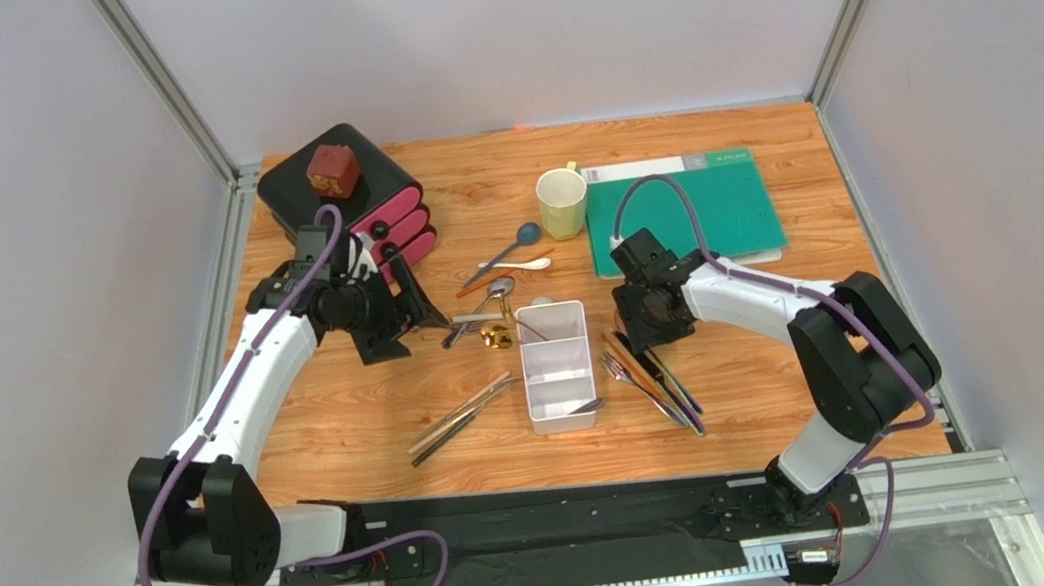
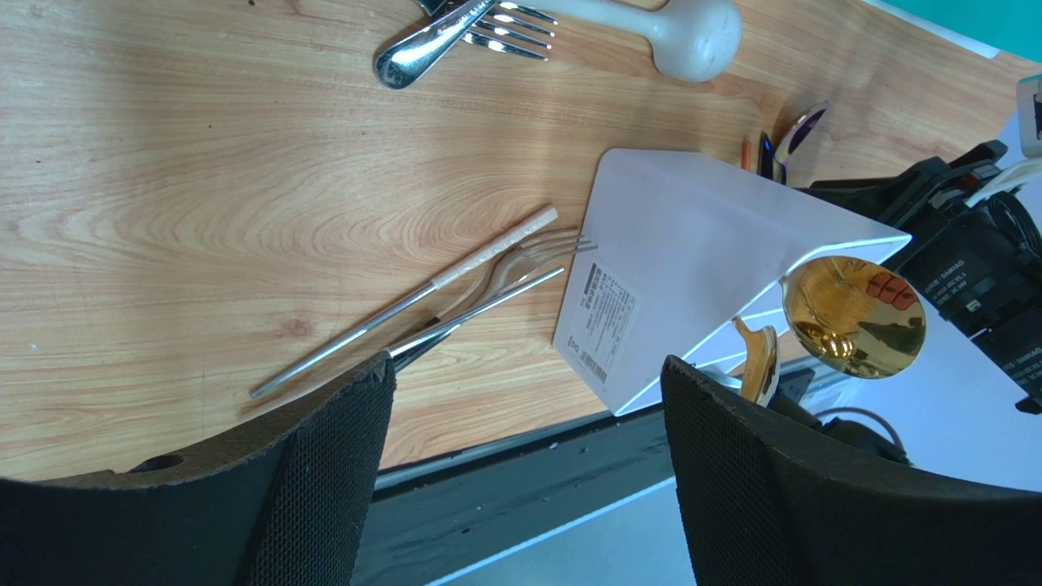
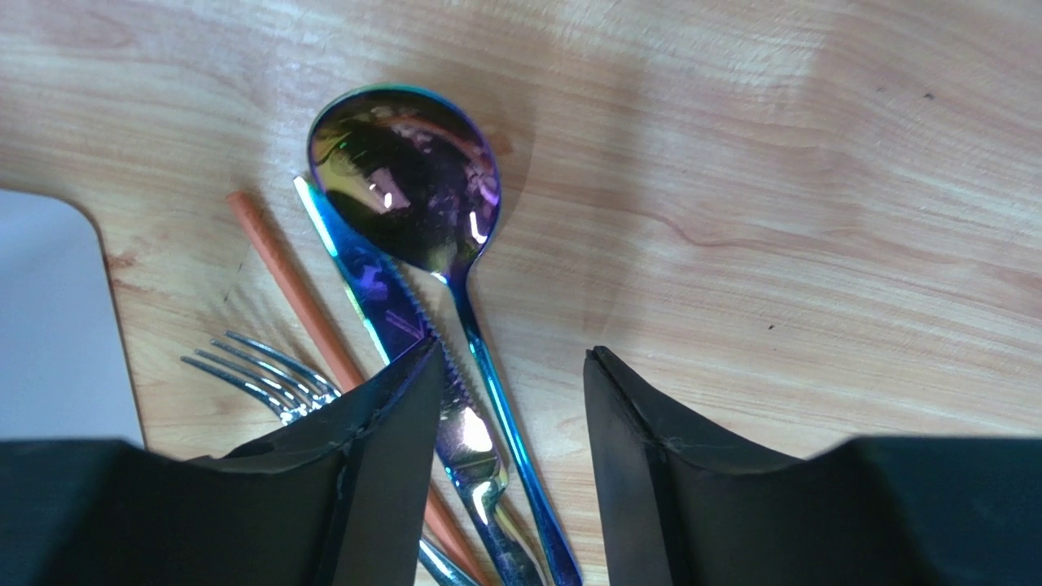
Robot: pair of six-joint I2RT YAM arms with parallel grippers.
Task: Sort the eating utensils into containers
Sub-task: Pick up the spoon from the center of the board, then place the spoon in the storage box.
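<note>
The iridescent spoon [image 3: 410, 177] lies on the worktop [image 3: 795, 183] just ahead of the right tool [image 3: 511, 354], its thin handle running back into the gap between the two fingers. An iridescent knife [image 3: 391, 305] lies against it on the left-finger side and slips under that finger. The tool stands at a middling width, straddling both handles and not closed on either. Further out on the same side are an orange stick [image 3: 294, 287], the tines of a fork [image 3: 263, 379], and then a rounded corner of the white tray [image 3: 55, 318]. The left tool [image 2: 526, 379] is spread wide and holds nothing. Ahead of its fingertips, toward the left finger, a silver chopstick [image 2: 404, 305] and a pale fork [image 2: 526, 263] lie slantwise side by side. The tray is ahead toward the right finger, with a gold spoon [image 2: 853, 315] standing in it. Well beyond the tips lies a white spoon [image 2: 685, 31]. From above, the tray sits between the two tools. Past them at the back of the worktop are a blue spoon [image 1: 521, 240], a pale mug [image 1: 562, 202], a green mat [image 1: 691, 203] and — behind the left tool — a black box [image 1: 350, 202] with pink drawers.
</note>
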